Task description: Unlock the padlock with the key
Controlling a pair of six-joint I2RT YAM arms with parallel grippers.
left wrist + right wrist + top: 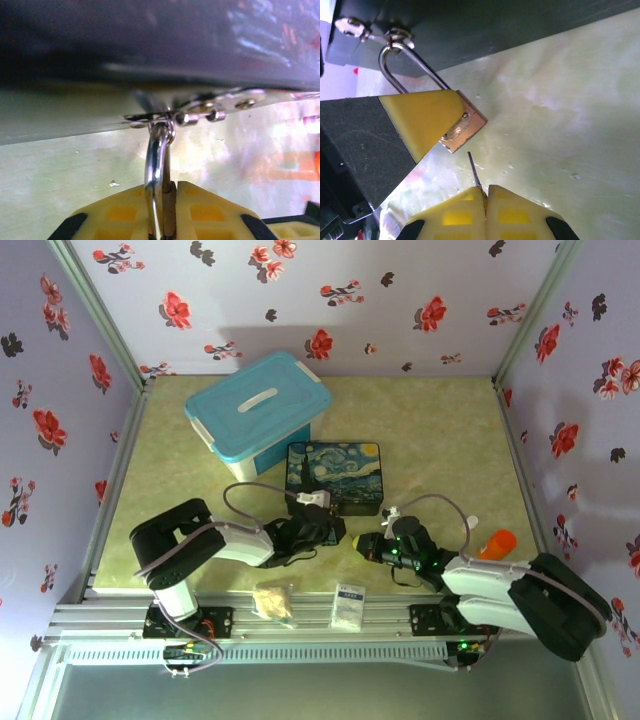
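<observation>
Nearest you, at the counter's [440, 440] front edge, a white packet [348, 606] lies flat with a crumpled beige lump [273, 600] to its left. Both lie clear of the arms.

Just past them, your right tool [486, 192] is pressed together on the key [474, 171]. Only the thin dark blade sticks out of the fingertips. In the right wrist view its long axis runs up and slightly left, and its tip points at the lower end of the padlock [465, 122]. The tip is near that end but apart from it.

Your left tool [167, 192] is clamped on the padlock's brass body, and one yellow finger [422, 120] covers most of one side. The padlock's long axis slants from the body, low and toward the right tool, up to the hasp [395, 35]. The shackle [155, 165] rises from between the left fingers and loops through that hasp on the front of the dark painted box [335, 472]. The box wall stands right behind the lock.

Off to the right, an orange thing [497, 543] sits beside the right arm. Farthest back, a light blue bin [258, 408] with its lid on stands just behind and left of the box.
</observation>
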